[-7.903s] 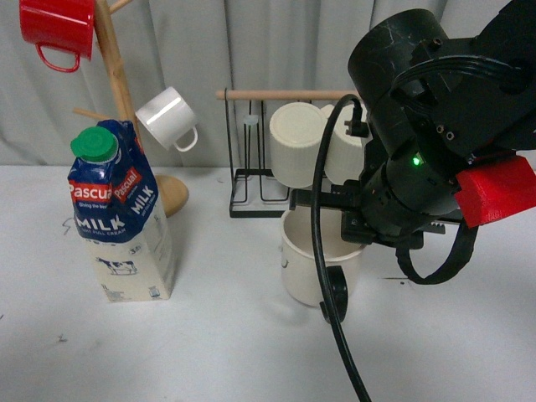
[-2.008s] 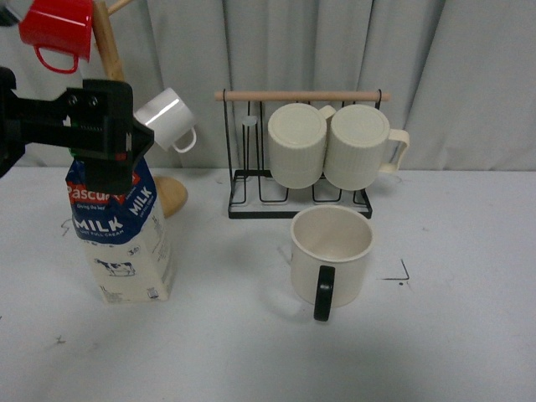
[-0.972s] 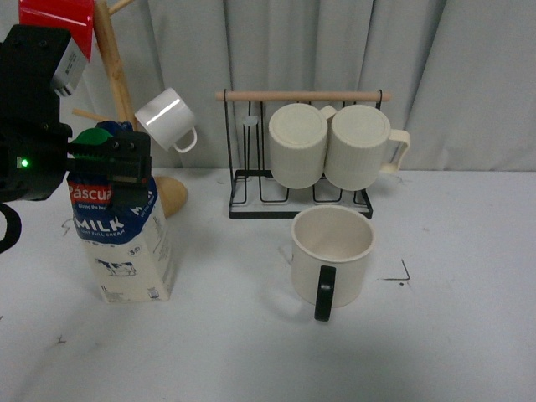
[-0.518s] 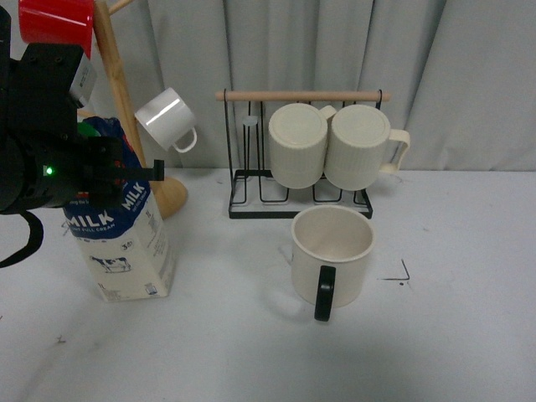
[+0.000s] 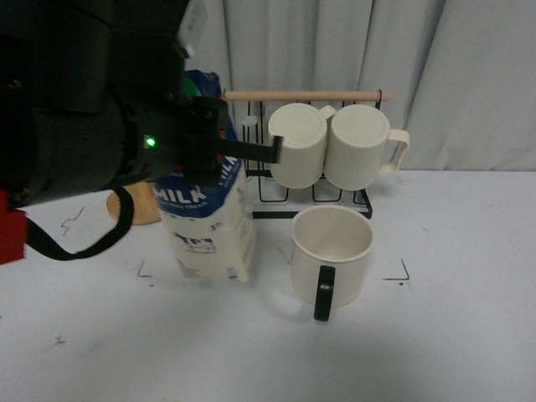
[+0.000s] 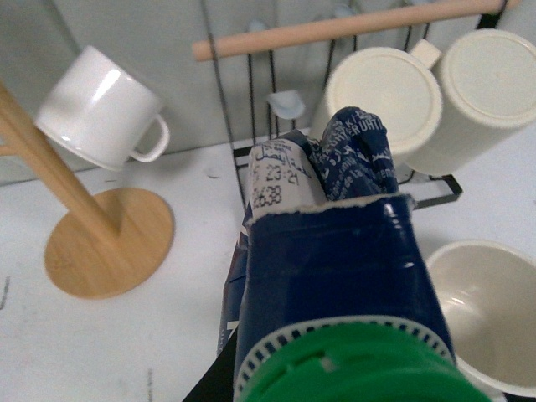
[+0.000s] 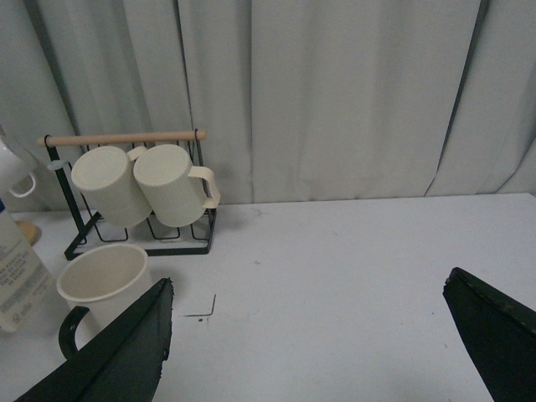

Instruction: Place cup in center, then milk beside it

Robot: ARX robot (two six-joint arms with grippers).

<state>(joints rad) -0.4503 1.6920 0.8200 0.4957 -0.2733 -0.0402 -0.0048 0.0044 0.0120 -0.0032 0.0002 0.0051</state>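
Note:
The cup, a wide cream mug with a black loop handle turned to the front, stands on the white table below the rack. The milk, blue on top with a cream base and cow drawing, is close to the left of the cup with a small gap. My left gripper is shut on the milk's upper part; I cannot tell whether the base touches the table. In the left wrist view the green cap and the blue top fill the picture, with the cup beside them. My right gripper is open, empty and apart from the cup.
A black wire rack with a wooden bar holds two ribbed cream mugs behind the cup. A small white cup hangs on a wooden mug tree with a round base at the back left. My left arm hides the left part of the front view.
My left gripper has carried the milk from the far left of the table rightward to just left of the cup. The cup has moved slightly to the right.

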